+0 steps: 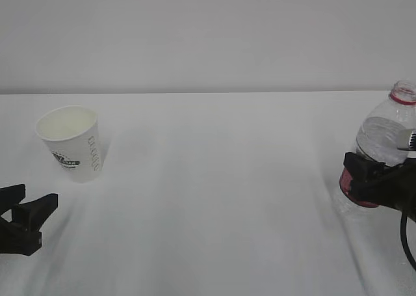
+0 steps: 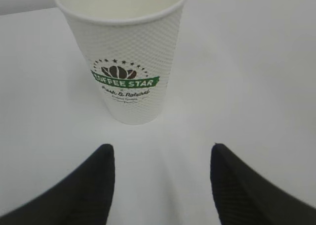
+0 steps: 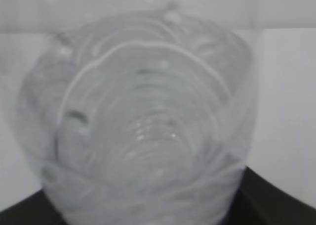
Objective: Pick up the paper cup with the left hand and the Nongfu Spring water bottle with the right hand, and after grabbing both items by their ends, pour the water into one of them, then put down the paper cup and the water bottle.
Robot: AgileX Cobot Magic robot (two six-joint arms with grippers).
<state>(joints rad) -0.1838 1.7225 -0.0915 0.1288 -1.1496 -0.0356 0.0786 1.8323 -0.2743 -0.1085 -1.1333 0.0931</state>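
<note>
The white paper cup with a green logo stands upright on the table at the left. My left gripper sits low in front of the cup and apart from it. In the left wrist view the cup is ahead of the open left gripper, with bare table between the fingers. The Nongfu Spring water bottle stands at the right edge. My right gripper is shut on its red label. In the right wrist view the bottle fills the frame between the dark fingers. I cannot make out the water.
The white table stretches between the cup and the bottle. A pale wall rises behind its far edge. A black cable hangs from the right arm.
</note>
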